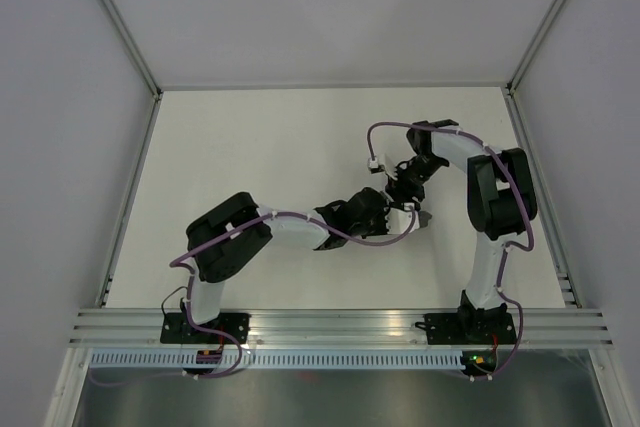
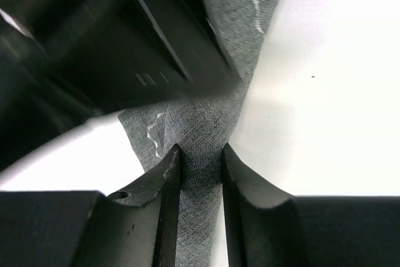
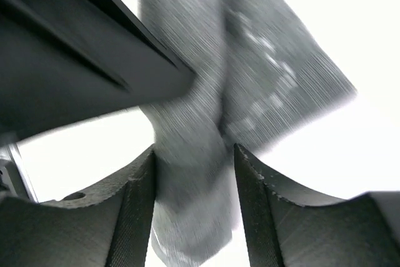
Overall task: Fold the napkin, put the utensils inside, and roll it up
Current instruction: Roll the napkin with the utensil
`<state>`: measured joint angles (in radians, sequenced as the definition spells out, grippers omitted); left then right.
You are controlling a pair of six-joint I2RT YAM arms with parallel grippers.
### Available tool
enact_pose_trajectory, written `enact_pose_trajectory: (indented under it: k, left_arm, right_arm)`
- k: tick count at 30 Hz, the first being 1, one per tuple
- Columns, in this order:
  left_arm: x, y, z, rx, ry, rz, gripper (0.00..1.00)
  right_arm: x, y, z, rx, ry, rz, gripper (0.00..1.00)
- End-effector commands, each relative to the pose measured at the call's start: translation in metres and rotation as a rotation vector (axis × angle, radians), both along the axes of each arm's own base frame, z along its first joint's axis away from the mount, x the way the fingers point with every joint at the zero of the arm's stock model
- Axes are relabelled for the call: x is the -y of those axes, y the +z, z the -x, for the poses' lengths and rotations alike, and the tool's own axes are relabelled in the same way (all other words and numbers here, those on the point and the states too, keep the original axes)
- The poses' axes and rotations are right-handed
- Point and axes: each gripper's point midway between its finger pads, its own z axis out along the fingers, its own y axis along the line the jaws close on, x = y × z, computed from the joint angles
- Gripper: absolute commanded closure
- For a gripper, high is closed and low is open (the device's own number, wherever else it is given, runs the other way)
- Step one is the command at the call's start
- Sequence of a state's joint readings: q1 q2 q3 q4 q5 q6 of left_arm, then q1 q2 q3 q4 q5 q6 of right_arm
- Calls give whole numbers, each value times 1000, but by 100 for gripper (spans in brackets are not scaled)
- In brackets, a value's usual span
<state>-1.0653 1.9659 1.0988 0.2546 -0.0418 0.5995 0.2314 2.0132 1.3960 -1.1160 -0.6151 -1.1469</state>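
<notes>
The napkin point(image 2: 240, 23) is a dark grey cloth with a light stitched line, bunched into a narrow strip. My left gripper point(image 2: 200, 149) is shut on it, with cloth pinched between both fingers. My right gripper point(image 3: 194, 148) is opening, with a blurred fold of the napkin point(image 3: 187, 204) loose between its fingers. In the top view the left gripper point(image 1: 385, 209) and right gripper point(image 1: 405, 187) meet right of the table's middle, and the napkin is almost hidden under them. Each wrist view shows the other gripper's dark body at upper left. No utensils are in view.
The white table point(image 1: 270, 147) is bounded by white walls with metal frame posts. An aluminium rail point(image 1: 340, 325) runs along the near edge, holding both arm bases. Purple cables loop over both arms.
</notes>
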Motion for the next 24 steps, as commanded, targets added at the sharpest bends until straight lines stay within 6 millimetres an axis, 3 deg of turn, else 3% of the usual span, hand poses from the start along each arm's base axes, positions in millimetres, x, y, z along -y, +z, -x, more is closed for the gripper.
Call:
enact_pose_trajectory:
  k: [1,5,11,16,20,22,24]
  left_arm:
    - [-29,-49,47,-284,-3,-120,98]
    - [-30,-55,52,-343,-1,-129,98]
    - [-41,-68,70,-517,13,-187,98]
    - [-43,-70,88,-707,22,-194,98]
    - [-46,-76,97,-818,51,-210,98]
    - [-48,-81,99,-863,79,-222,98]
    - [-52,-87,101,-909,121,-244,98]
  right_arm:
    - [16,19,-20,37,-33,-10,42]
    - [24,39,-35,85,-95,-43,35]
    - [32,64,-54,161,-197,-109,35]
    - [55,87,-66,220,-308,-172,35]
    - [68,110,-63,290,-338,-205,35]
    - [73,116,-52,329,-330,-197,35]
    - [73,111,-40,353,-324,-191,35]
